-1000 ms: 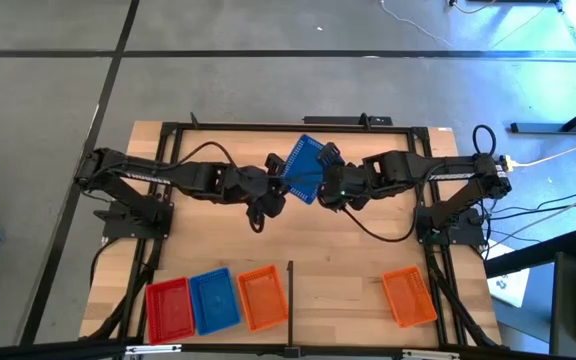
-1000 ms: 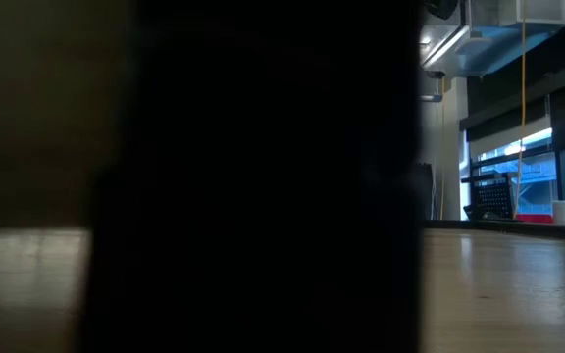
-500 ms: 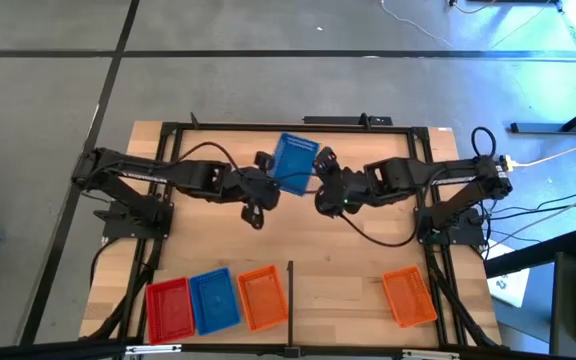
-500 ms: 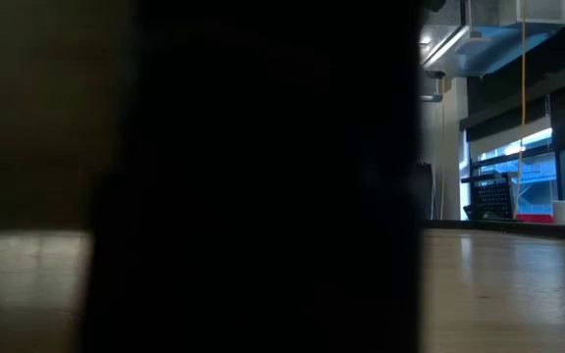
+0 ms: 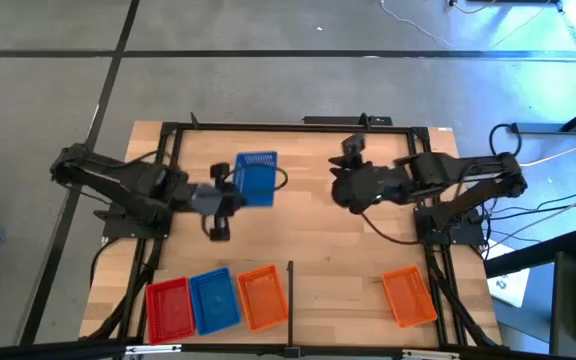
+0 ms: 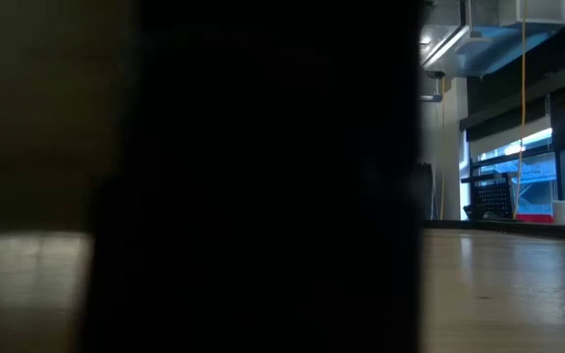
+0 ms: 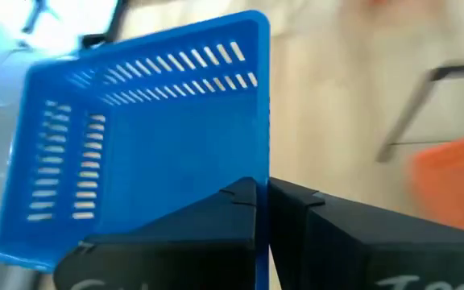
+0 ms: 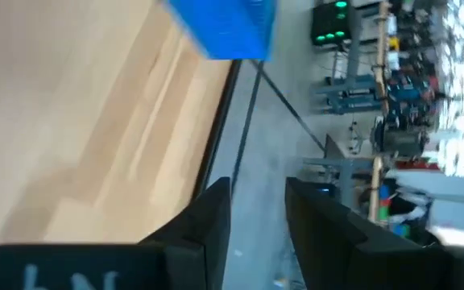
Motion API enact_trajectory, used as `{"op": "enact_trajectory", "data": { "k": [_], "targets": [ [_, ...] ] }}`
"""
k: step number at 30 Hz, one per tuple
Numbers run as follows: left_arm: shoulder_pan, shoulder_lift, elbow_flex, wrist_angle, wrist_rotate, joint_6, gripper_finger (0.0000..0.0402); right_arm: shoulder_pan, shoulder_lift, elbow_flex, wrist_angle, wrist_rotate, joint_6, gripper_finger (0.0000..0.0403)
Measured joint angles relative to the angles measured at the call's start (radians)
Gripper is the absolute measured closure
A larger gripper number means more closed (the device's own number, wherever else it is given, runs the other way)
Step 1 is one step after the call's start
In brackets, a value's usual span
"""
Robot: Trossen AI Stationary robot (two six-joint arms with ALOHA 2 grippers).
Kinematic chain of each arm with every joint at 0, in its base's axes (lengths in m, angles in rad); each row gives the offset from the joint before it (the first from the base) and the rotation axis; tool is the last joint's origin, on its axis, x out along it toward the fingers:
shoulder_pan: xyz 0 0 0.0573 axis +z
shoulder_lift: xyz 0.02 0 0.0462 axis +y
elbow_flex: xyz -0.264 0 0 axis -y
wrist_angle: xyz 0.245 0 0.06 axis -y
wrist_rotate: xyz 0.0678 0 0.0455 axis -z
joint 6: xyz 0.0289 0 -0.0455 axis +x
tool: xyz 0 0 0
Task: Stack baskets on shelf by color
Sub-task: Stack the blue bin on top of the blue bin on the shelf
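Observation:
My left gripper (image 5: 238,192) is shut on a blue basket (image 5: 256,177) over the table's far left part; the same blue basket (image 7: 143,137) fills the left wrist view, its open side toward the camera. My right gripper (image 5: 343,170) is open and holds nothing, right of the table's middle. The right wrist view shows the gap between its fingers (image 8: 258,213) and the blue basket (image 8: 224,24) farther off. On the pale shelf (image 5: 348,300) at the near edge, a red basket (image 5: 168,308), a blue basket (image 5: 214,300) and an orange basket (image 5: 262,297) rest flat side by side, left of the black divider bar (image 5: 290,290). Another orange basket (image 5: 408,296) lies right of the bar. My left gripper pinches the blue basket's side wall (image 7: 261,181) at its rim, with one finger (image 7: 216,221) inside the basket and the other outside. The fingers slant down from the table's left side. The basket is lifted clear of the table and tilted.
The striped tabletop's black frame (image 5: 268,127) runs along the far edge, with both arm bases at the sides. Bare wood (image 5: 308,235) lies between the arms and the shelf. A dark blurred shape (image 6: 263,176) blocks most of the low view.
A second ago both grippers met at the blue basket over the table's middle. The basket has since left my right gripper, which has risen a little. My left gripper has carried the basket toward the left edge, and it has turned from slanted to square with the table.

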Motion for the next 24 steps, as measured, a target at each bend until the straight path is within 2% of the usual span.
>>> {"op": "enact_trajectory", "data": {
  "k": [3, 7, 15, 20, 24],
  "targets": [
    [-0.116, -0.014, 0.000, -0.048, 0.010, -0.134, 0.0401, -0.005, -0.041, 0.000, 0.032, -0.014, 0.082, 0.0281],
    [-0.256, -0.010, 0.000, -0.051, 0.014, -0.221, 0.0401, -0.021, -0.092, 0.000, 0.085, -0.018, 0.155, 0.0281],
    [-0.446, -0.011, 0.000, -0.045, -0.016, -0.476, 0.0401, -0.045, -0.161, 0.001, 0.162, -0.052, 0.281, 0.0281],
    [-0.562, -0.012, 0.001, -0.027, -0.005, -0.607, 0.0402, -0.045, -0.165, 0.001, 0.165, -0.052, 0.285, 0.0281],
    [-0.648, -0.015, 0.056, -0.027, -0.008, -0.773, 0.0401, -0.045, -0.153, 0.001, 0.174, -0.052, 0.285, 0.0281]
  ]
}}
